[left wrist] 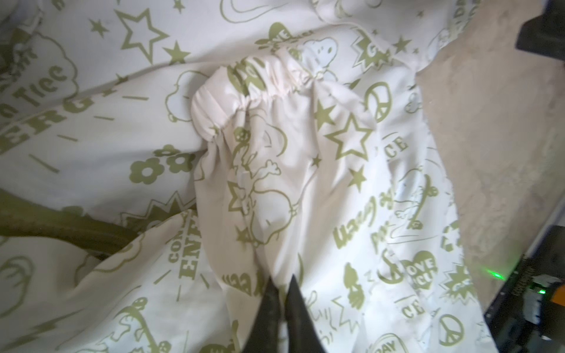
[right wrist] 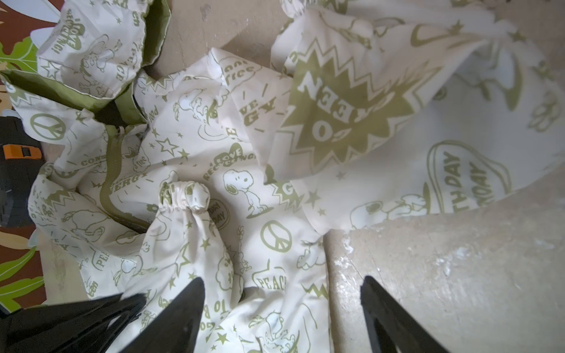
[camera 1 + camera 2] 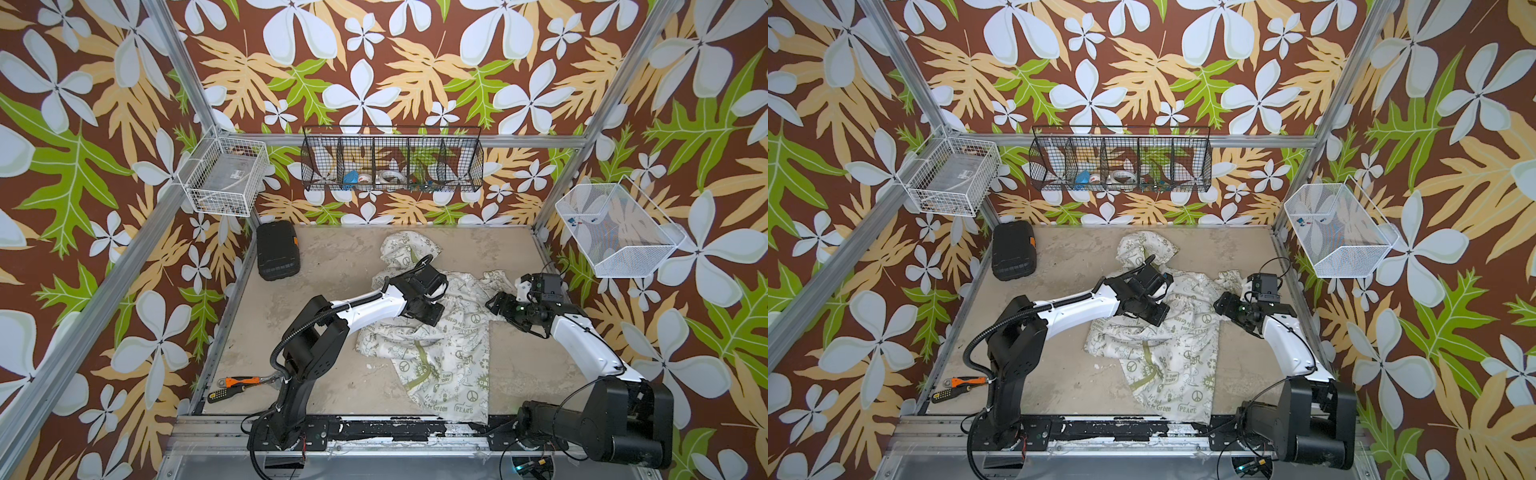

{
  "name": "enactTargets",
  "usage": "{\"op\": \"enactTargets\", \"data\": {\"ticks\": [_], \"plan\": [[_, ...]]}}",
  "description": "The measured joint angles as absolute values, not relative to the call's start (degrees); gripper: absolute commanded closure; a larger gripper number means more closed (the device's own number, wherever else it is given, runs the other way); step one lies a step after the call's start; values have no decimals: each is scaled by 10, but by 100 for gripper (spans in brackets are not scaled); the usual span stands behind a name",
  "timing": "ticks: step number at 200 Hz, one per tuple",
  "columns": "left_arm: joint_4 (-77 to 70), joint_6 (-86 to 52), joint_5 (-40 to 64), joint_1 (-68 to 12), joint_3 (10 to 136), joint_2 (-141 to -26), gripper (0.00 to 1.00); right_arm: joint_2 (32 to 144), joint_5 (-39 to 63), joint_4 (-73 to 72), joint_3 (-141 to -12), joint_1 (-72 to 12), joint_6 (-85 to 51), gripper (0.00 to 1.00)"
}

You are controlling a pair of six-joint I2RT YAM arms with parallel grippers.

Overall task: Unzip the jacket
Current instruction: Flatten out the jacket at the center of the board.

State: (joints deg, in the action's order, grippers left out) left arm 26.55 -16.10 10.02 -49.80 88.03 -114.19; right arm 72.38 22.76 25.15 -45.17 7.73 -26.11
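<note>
Jacket (image 3: 440, 353) crumpled on the tabletop (image 3: 332, 270), one sleeve pinched.
Its hem reaches the near edge and the hood lies farthest back. Midway, the left fingers (image 1: 287, 305) are pressed together on a fold of sleeve. The right fingers (image 2: 183, 308) gape wide and hold nothing, one over the cloth and one over bare tabletop. A black case (image 3: 277, 249) sits at the far left.

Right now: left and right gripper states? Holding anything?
Left gripper: shut, pinching the jacket.
Right gripper: open, holding nothing.
</note>
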Motion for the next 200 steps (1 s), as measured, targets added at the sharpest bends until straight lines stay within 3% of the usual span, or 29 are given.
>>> {"op": "enactTargets", "data": {"ticks": [25, 45, 126, 159, 170, 189, 200], "plan": [[230, -184, 107, -489, 857, -1081, 100, 729, 232, 241, -462, 77, -261, 26], [196, -206, 50, -461, 813, -997, 100, 730, 241, 234, -462, 77, -262, 26], [131, -341, -414, -377, 588, -708, 100, 754, 243, 203, -445, 77, -266, 27], [135, -376, -493, -253, 516, -673, 100, 773, 241, 197, -445, 77, -266, 25], [131, -374, -495, -208, 505, -672, 77, 774, 241, 197, -448, 77, -266, 22], [116, -345, -481, -139, 501, -676, 4, 766, 240, 197, -449, 77, -265, 11], [104, -331, -474, -115, 507, -681, 0, 758, 241, 198, -449, 77, -263, 7]]}}
